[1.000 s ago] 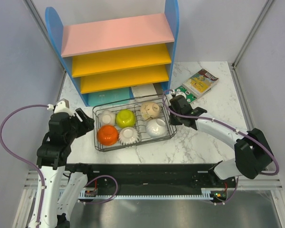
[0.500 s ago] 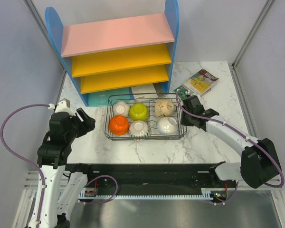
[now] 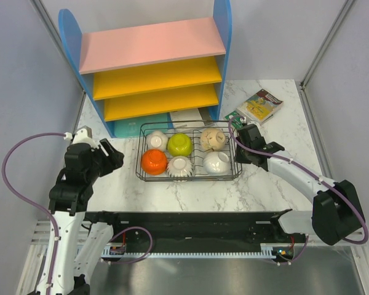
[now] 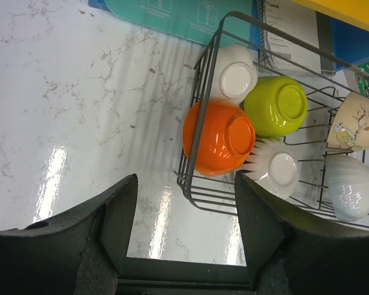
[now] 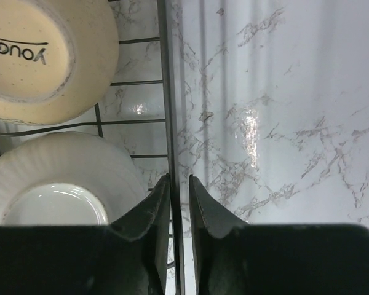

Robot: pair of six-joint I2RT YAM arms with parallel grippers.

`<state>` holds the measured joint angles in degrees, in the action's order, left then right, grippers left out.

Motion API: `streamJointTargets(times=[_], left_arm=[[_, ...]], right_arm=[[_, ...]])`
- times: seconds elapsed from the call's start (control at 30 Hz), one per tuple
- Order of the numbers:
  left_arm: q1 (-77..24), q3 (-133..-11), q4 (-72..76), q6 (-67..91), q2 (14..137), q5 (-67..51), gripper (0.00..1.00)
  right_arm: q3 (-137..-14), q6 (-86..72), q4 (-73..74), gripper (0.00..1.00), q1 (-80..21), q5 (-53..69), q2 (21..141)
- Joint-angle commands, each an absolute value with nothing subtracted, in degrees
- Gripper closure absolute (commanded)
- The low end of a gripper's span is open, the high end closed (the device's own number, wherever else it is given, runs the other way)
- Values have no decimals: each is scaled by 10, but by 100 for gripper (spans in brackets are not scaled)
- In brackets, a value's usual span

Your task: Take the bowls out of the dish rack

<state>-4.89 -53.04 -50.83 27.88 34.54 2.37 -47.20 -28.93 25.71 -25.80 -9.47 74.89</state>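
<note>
The black wire dish rack (image 3: 187,179) sits mid-table and holds several upturned bowls: orange (image 3: 154,161), green (image 3: 180,144), beige (image 3: 213,138) and three white ones (image 3: 216,162). My right gripper (image 3: 238,149) is starting to open around the rack's right rim wire (image 5: 166,92); the right wrist view shows the fingers (image 5: 179,179) loosely astride that wire beside the beige bowl (image 5: 49,55) and a white bowl (image 5: 61,184). My left gripper (image 3: 114,158) is open and empty, left of the rack. In the left wrist view (image 4: 184,181) it faces the rack's left rim (image 4: 197,144) and the orange bowl (image 4: 218,136).
A blue shelf unit (image 3: 154,61) with pink and yellow boards stands behind the rack. A teal sheet (image 3: 141,126) and papers lie under it. A book (image 3: 261,104) and a green packet (image 3: 237,117) lie at the back right. Bare marble lies in front of the rack.
The rack has been dragged to the right and turned square to the table edge, held by my right gripper. Over the last half second it barely moved. The left arm stayed put.
</note>
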Motion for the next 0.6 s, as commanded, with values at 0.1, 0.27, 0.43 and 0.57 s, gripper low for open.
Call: streamJointTargets(times=[0.1,0.27,0.43,0.57], left_arm=[[-47,-535,-490,261,370,-11,30],[-47,-540,-490,258,374,-14,30],[-47,-541,-489,257,381,-12,30],[-47,-542,-488,262,386,-18,30]], right_arm=[[-441,-279,317,59,-244,-150,715],[-458,-258,327,45,-244,-151,693],[-509,-236,355,37,-244,-167,681],[-554,-224,364,37,-243,-183,673]])
